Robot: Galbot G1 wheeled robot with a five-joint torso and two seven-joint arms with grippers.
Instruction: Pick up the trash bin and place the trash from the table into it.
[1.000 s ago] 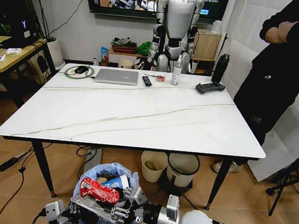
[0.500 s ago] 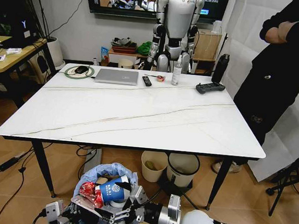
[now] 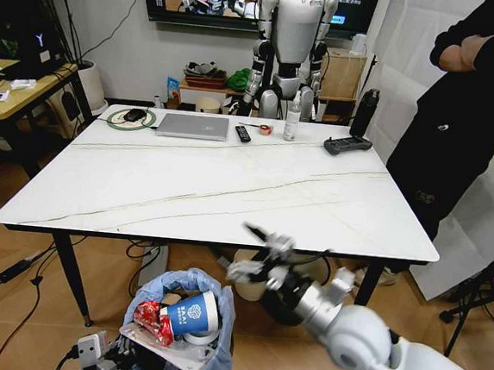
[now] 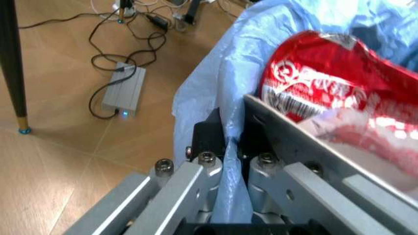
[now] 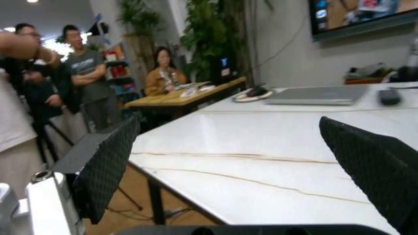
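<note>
The right gripper (image 3: 257, 251) is held with fingers spread wide and empty at the near edge of the white marble-look table (image 3: 220, 191). Below it, the small round bin lined with crinkled light-blue plastic (image 3: 178, 330) is pinched at its rim by the left gripper (image 4: 225, 161); a blue paper cup (image 3: 188, 312) and crushed red can (image 3: 149, 317) are piled inside.

light-blue bag in trash bin (image 3: 218, 317), crushed red can (image 3: 149, 317), blue cup (image 3: 191, 313), white grey-veined table (image 3: 212, 191)
</note>
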